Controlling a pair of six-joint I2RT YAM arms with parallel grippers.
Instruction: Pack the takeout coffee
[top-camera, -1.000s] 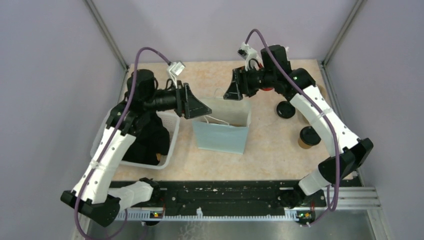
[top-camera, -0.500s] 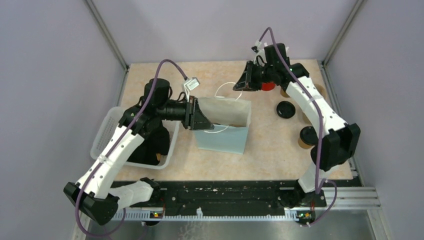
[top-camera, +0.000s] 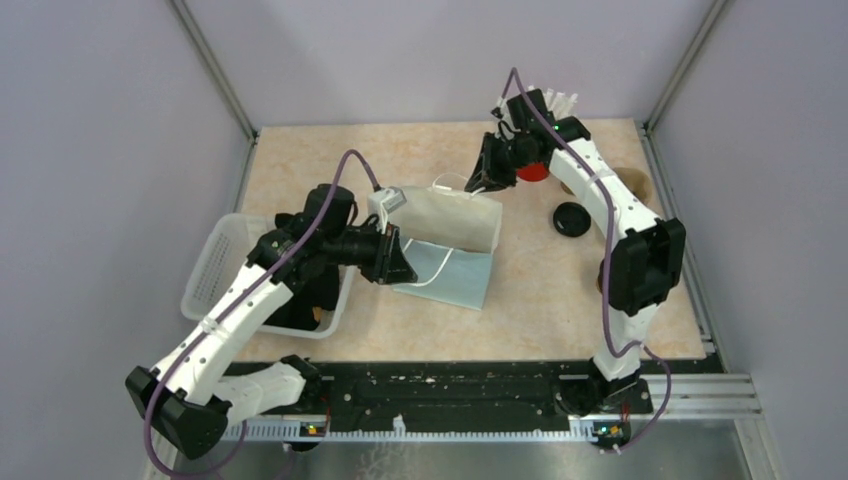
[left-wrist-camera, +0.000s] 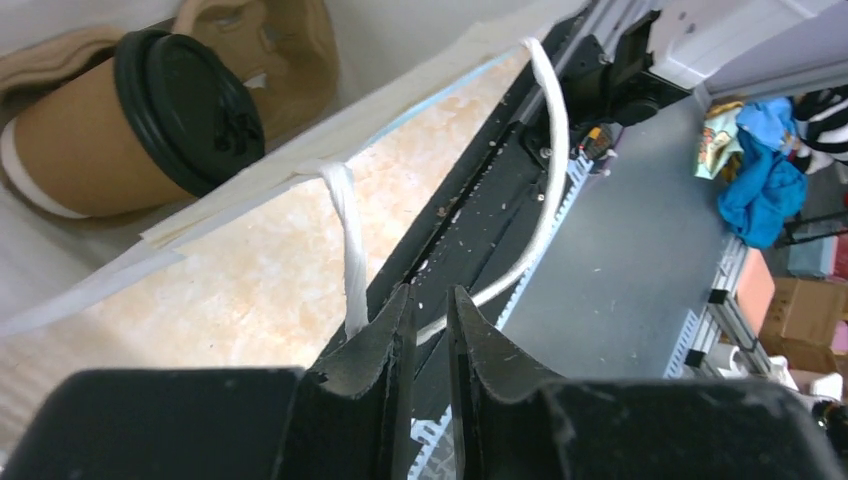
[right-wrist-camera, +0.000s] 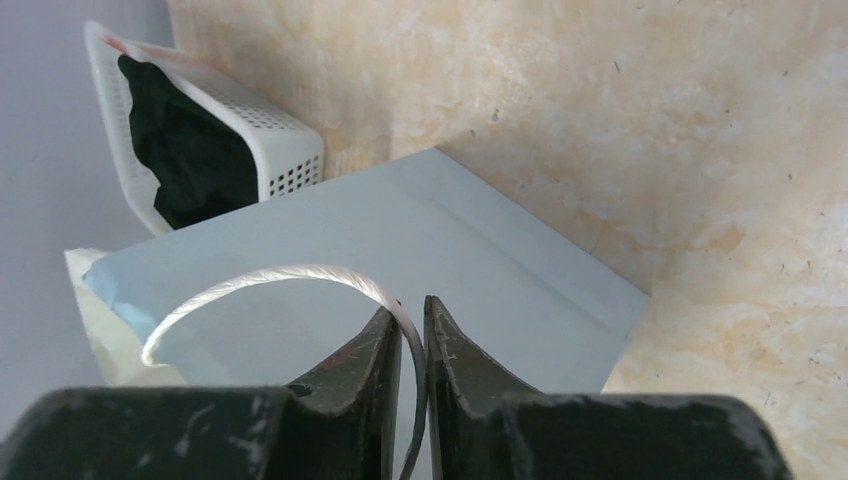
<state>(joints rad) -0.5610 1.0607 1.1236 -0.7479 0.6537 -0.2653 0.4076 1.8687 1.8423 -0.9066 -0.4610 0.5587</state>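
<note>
Pinching the near handle (left-wrist-camera: 348, 240), a white cord, the left gripper (left-wrist-camera: 430, 305) has its jaws clenched on it just below the rim of the pale blue bag (top-camera: 455, 280). The right gripper (right-wrist-camera: 412, 312) is likewise clamped on the far handle (right-wrist-camera: 270, 278), whose loop arches over the bag's blue side panel. Seen from above, the two grippers stand on opposite sides of the bag, the left at its near left corner and the right beyond its far rim. The bag is in the middle of the table (top-camera: 330, 160) with its cream inside showing.

One takeout coffee cup (left-wrist-camera: 95, 135), brown with a black lid (left-wrist-camera: 190, 95), is inside the bag, against a brown moulded carrier (left-wrist-camera: 265, 40); whether it stands upright I cannot tell.

A round black disc (top-camera: 572, 219) lies on the table right of the bag. A red cup (top-camera: 532, 171) of white straws (top-camera: 562, 100) stands near the far right corner. A white basket (top-camera: 212, 268) holding black cloth (top-camera: 312, 288) sits at the left edge.
</note>
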